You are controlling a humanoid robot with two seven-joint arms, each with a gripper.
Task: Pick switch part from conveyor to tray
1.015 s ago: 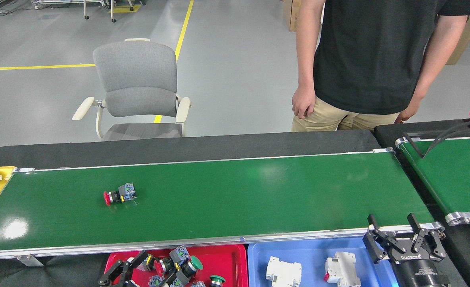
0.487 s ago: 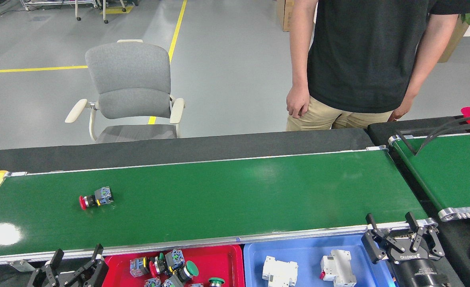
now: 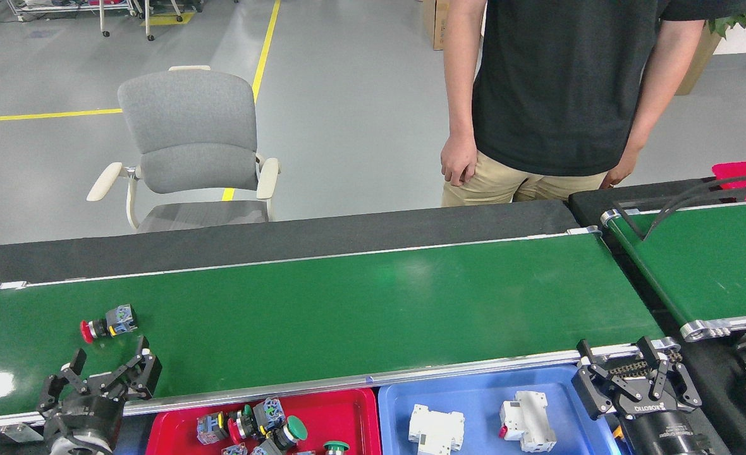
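Switch part (image 3: 108,321): red button, grey-blue body, lying sideways on conveyor (image 3: 348,303); left claw (image 3: 109,362) spread wide nearby; right claw (image 3: 619,360) wide.

Left claw (image 3: 109,360) and right claw (image 3: 619,357) both point up, fingers spread apart and empty.

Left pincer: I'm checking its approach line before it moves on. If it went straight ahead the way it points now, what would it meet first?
Likely the red-capped switch part lying on the green conveyor, just beyond the open left pincer. Depth is hard to judge, so it might pass above it.
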